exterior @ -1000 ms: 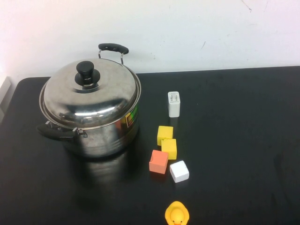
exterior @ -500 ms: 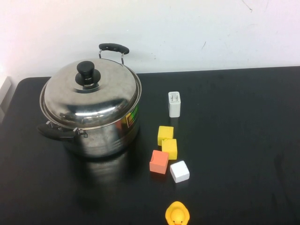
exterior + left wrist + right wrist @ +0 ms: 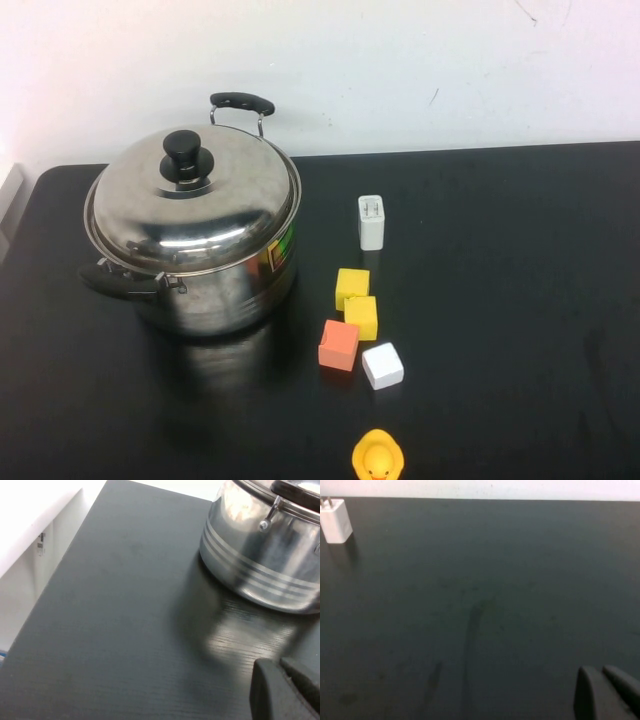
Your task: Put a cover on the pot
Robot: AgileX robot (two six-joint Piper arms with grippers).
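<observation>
The steel pot (image 3: 225, 290) stands at the left of the black table, with black side handles and a coloured sticker on its wall. The domed steel lid (image 3: 190, 205) with a black knob (image 3: 183, 152) sits on its rim. Neither arm shows in the high view. In the left wrist view the pot's wall (image 3: 260, 565) is near, and my left gripper (image 3: 279, 664) is shut and empty above bare table beside it. In the right wrist view my right gripper (image 3: 601, 671) is shut and empty over bare table, far from the pot.
A white charger plug (image 3: 371, 222) stands right of the pot and also shows in the right wrist view (image 3: 336, 520). Two yellow cubes (image 3: 356, 300), an orange cube (image 3: 338, 345), a white cube (image 3: 382, 365) and a yellow duck (image 3: 377, 458) lie at the centre front.
</observation>
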